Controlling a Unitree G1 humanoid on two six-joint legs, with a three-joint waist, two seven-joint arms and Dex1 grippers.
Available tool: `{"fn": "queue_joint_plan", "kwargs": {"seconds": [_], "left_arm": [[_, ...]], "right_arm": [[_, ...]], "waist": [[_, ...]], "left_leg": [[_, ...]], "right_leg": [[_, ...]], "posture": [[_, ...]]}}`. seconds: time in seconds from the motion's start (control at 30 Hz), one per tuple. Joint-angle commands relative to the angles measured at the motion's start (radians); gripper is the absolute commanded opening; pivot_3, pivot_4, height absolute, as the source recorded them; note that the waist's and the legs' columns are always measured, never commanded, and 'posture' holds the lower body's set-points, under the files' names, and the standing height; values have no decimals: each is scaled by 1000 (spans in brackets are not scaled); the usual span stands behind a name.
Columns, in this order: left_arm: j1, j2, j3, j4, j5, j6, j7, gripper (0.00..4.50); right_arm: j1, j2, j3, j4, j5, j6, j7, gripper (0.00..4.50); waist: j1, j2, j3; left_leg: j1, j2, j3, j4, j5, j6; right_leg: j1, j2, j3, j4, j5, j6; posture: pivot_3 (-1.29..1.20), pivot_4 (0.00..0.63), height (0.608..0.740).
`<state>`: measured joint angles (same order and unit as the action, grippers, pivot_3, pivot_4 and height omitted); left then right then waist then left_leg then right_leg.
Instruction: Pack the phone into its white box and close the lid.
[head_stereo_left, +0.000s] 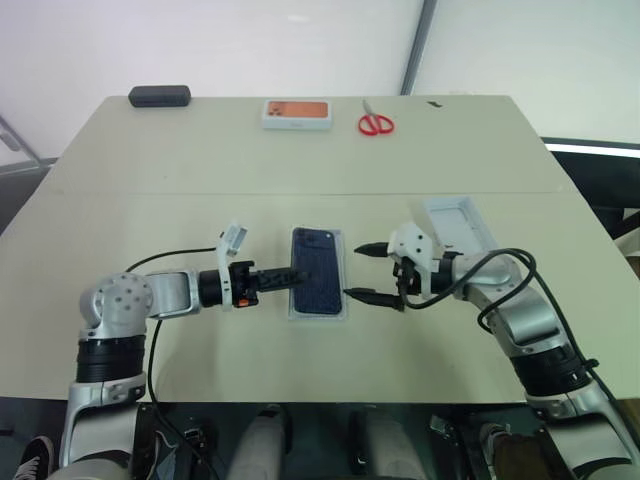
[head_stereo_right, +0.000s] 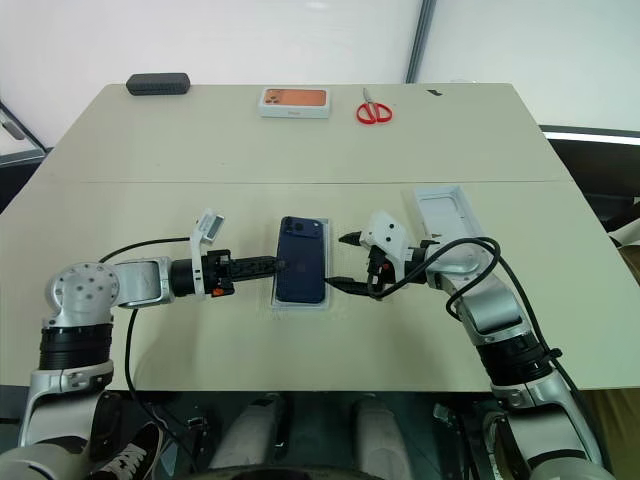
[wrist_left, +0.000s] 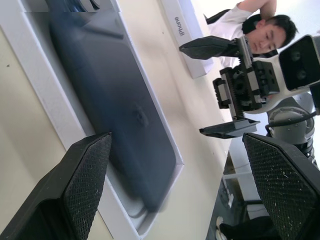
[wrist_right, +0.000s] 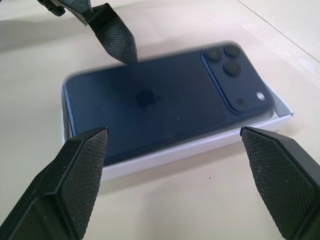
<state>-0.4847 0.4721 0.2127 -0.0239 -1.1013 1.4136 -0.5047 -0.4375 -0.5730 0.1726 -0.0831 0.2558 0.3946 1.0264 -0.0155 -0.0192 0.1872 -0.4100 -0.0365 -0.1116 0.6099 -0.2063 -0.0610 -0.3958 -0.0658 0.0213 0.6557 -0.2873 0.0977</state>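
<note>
Here phone (wrist_right: 160, 107) navy, glossy; lies in white box (wrist_right: 165, 152).

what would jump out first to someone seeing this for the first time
The dark blue phone lying back up in the white box at mid-table, flanked by the open left gripper and open right gripper. Beside the right arm lies the lid, open side up.

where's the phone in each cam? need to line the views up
Left eye: phone lies in the white box at table centre, between the two pincers.
Right eye: the same, centre.
Left wrist: stretches away from the near corner.
Right wrist: fills the middle, camera bump on the far side.
Shared landmark: the white box's rim around the phone.
</note>
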Motion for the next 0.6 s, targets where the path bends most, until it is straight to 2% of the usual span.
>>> {"fn": "queue_joint_plan", "kwargs": {"seconds": [0.03, 0.3, 0.33, 0.4, 0.47, 0.5, 0.6], "left_arm": [[-15, 38, 21, -4, 9, -13, -30, 4401], [-17, 81, 23, -1, 29, -39, -61, 4401], [-21, 83, 33, 15, 38, -52, -59, 4172], [-30, 86, 36, 50, 103, -122, -34, 3540], [-33, 95, -2, 70, 220, -245, -5, 2561], [-34, 105, -41, 76, 307, -338, 8, 2033], [-35, 82, -37, 56, 313, -377, -21, 475]], "right_arm": [[-14, 2, -10, -15, 3, -21, -4, 4444], [-18, 7, -10, -5, 3, -26, -5, 4444], [-20, 6, -11, -2, -2, -29, -9, 4444], [-27, 10, -16, 14, -15, -38, -28, 3899], [-31, 8, -13, 27, -31, -61, -35, 3088], [-36, 11, -9, 38, -43, -72, -46, 2545], [-39, 16, 7, 59, -70, -97, -57, 961]], "waist": [[0, 0, 0], [1, 0, 0], [1, 0, 0], [1, 0, 0], [1, 0, 0], [1, 0, 0], [3, 0, 0]], "left_leg": [[0, 0, 0, 0, 0, 0], [0, 0, 0, 0, 0, 0], [0, 0, 0, 0, 0, 0], [0, 0, 0, 0, 0, 0], [0, 0, 0, 0, 0, 0], [0, 0, 0, 0, 0, 0], [0, 0, 1, -1, 0, 0]], "right_leg": [[0, 0, 0, 0, 0, 0], [0, 0, 0, 0, 0, 0], [0, 0, 0, 0, 0, 0], [0, 0, 0, 0, 0, 0], [0, 0, 0, 0, 0, 0], [0, 0, 0, 0, 0, 0], [0, 0, 0, 0, 0, 0]], "posture": [[0, 150, 740], [0, 150, 740], [0, 150, 740], [0, 150, 740], [0, 150, 740], [0, 150, 740], [0, 150, 740]]}}
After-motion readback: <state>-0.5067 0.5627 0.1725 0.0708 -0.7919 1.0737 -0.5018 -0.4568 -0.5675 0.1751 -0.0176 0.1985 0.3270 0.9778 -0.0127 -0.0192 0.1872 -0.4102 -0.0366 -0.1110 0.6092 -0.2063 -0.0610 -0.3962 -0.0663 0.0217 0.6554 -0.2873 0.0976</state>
